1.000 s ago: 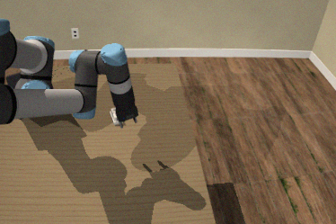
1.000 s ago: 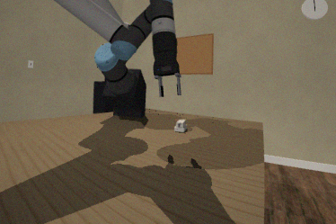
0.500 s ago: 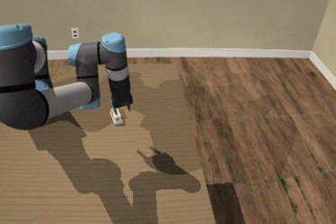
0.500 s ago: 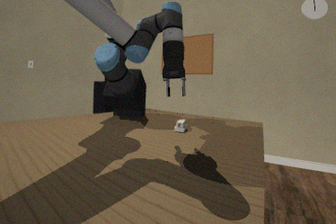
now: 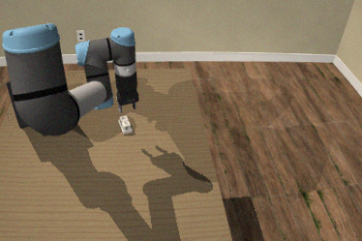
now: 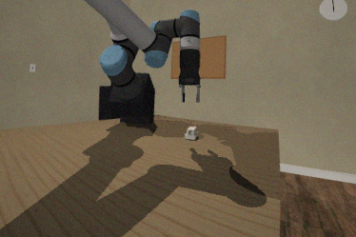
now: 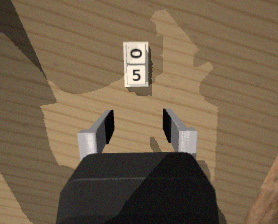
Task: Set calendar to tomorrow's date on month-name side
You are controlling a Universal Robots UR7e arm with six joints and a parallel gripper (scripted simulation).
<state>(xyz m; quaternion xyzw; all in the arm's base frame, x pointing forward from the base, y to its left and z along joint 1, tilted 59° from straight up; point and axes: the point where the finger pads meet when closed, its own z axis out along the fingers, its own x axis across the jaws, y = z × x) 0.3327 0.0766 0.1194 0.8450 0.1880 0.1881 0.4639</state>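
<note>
numeral "0", lying sideways in the wrist view | on one white cube's upward face (image 7: 136, 53) || numeral "5", upright there | on the adjoining white cube's upward face (image 7: 136, 75)

Wooden table (image 5: 97, 159) (image 6: 228, 208) (image 7: 245, 100), light brown, dark grain lines. Calendar (image 5: 125, 125) (image 6: 191, 133) (image 7: 136, 64) directly on it, tray flat, two white cubes in tray. Arm's shadow across wood, partly sunlit between dark patches.
</note>
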